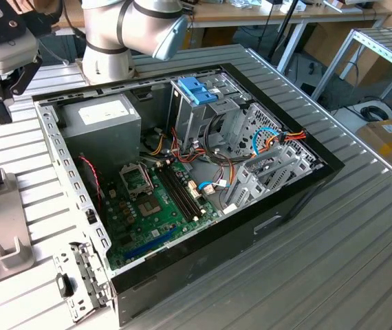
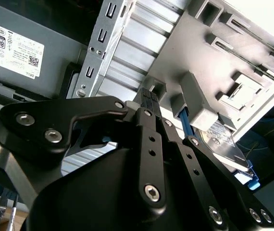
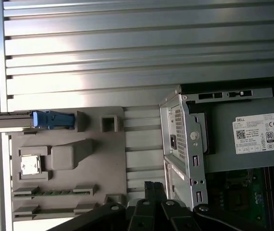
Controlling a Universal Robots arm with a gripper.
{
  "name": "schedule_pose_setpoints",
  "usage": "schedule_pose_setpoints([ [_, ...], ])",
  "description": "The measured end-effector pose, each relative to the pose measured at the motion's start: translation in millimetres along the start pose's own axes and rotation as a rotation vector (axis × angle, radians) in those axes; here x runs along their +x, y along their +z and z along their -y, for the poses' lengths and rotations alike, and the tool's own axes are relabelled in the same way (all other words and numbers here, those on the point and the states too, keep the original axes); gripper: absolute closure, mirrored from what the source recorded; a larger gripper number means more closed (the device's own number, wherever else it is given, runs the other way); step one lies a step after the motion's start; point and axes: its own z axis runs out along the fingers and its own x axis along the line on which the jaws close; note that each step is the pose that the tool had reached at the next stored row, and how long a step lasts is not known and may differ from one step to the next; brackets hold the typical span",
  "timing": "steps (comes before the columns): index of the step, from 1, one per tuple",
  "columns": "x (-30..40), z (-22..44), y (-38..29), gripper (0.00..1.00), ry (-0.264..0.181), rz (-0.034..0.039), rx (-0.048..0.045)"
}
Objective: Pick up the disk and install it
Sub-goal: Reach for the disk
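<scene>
While the disk (image 2: 222,140) stands edgewise, the tool (image 3: 154,186) hangs near.

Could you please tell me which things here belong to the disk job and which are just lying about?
Job: disk, standing in the grey fixture; end effector; open computer case.
Lying about: power supply; motherboard; cardboard box.
</scene>
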Motion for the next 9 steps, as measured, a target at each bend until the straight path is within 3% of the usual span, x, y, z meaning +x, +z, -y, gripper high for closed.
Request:
schedule_pose_setpoints([
  [9,9.6,0.7,-0.2,0.9,0.0,0.0,0.0],
])
